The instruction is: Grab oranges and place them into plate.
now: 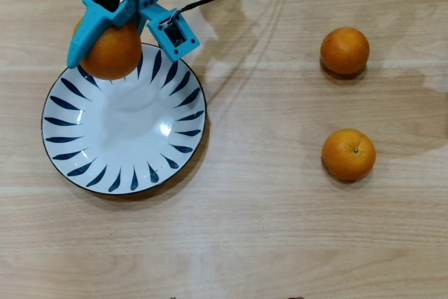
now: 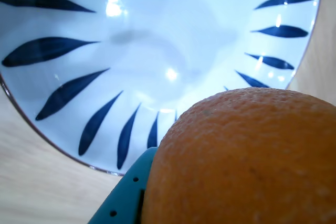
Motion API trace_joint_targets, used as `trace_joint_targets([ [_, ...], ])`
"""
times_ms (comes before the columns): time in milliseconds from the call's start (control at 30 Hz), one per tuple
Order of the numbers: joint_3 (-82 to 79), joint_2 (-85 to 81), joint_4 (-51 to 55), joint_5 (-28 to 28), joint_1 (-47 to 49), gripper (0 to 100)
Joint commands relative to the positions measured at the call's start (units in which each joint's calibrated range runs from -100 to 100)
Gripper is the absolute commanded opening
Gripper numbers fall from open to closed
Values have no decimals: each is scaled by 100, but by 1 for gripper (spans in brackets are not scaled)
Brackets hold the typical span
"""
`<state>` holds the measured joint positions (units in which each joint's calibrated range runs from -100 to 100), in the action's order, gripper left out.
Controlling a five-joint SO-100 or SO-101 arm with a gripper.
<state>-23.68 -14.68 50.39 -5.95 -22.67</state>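
The wooden table (image 1: 280, 243) filled the overhead view. On it sat the big white plate (image 1: 124, 131) with dark blue strokes around its rim; it lay right under the pincer and reached out below it in that view. The blue pincer (image 1: 112, 50) was clamped on one orange (image 1: 112, 52), with a finger on each side of the fruit. It held the fruit over the top edge of the plate. In the wrist view the held orange (image 2: 247, 161) looked huge, with the plate (image 2: 157, 51) spread out behind it. Two more oranges lay on the table far to the right of the pincer in the overhead view, one (image 1: 344, 50) level with it and one (image 1: 348, 154) lower down.
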Motion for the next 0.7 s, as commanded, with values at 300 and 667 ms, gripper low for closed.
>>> trace_joint_targets([
  [300,-1185,133,-2078,-17,25,43],
  [667,-1267,167,-2078,-430,243,48],
])
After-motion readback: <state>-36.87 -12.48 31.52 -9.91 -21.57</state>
